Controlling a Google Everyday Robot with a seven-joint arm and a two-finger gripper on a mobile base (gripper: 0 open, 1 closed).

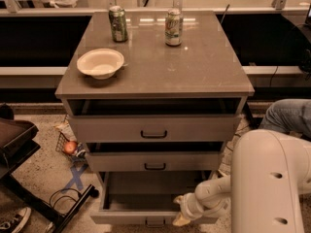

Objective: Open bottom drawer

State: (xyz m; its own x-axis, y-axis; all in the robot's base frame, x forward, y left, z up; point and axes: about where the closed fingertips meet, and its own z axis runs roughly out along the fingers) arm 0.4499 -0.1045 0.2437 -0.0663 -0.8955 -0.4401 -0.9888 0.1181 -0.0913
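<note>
The grey-taupe cabinet (155,67) has three drawers. The bottom drawer (146,216) is pulled far out, showing its plain grey inner tray (146,191); its small black handle (154,223) sits at the frame's lower edge. The middle drawer (154,162) and top drawer (153,129) are each pulled out a little. My white arm comes in from the lower right. My gripper (181,211) is just right of the middle of the bottom drawer's front edge, beside the handle.
On the cabinet top stand two drink cans (118,24) (173,27) and a white bowl (100,63). A person's knee in jeans (286,116) is to the right. A dark chair base (29,188), a wire basket with a fruit (71,147) and a cable lie on the floor at left.
</note>
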